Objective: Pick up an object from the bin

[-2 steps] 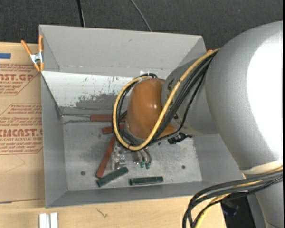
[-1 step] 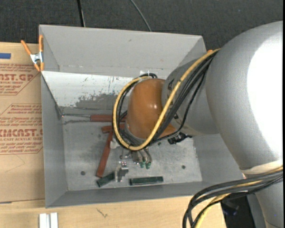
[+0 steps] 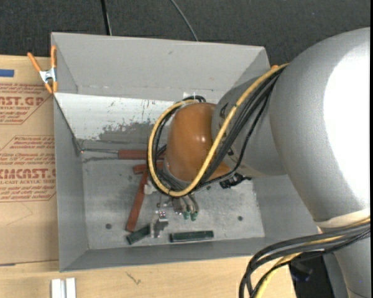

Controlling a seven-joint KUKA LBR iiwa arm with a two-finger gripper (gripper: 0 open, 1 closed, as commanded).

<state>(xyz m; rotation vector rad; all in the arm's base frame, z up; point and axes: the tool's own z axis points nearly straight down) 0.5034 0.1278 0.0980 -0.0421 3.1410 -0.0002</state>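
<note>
A reddish-brown stick (image 3: 135, 205) lies slantwise on the bin (image 3: 102, 191) floor, with a short red piece (image 3: 139, 168) at its upper end. A small dark piece (image 3: 137, 235) lies just by its lower end, and right of that a dark bar (image 3: 191, 235) lies along the front wall.

The bin (image 3: 143, 61) is grey, the stick (image 3: 135, 207) reddish-brown, the bar (image 3: 191, 235) dark.

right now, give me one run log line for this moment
gripper low over bin floor | nearest: red-brown stick, dark bar | grasp: cannot tell
</note>
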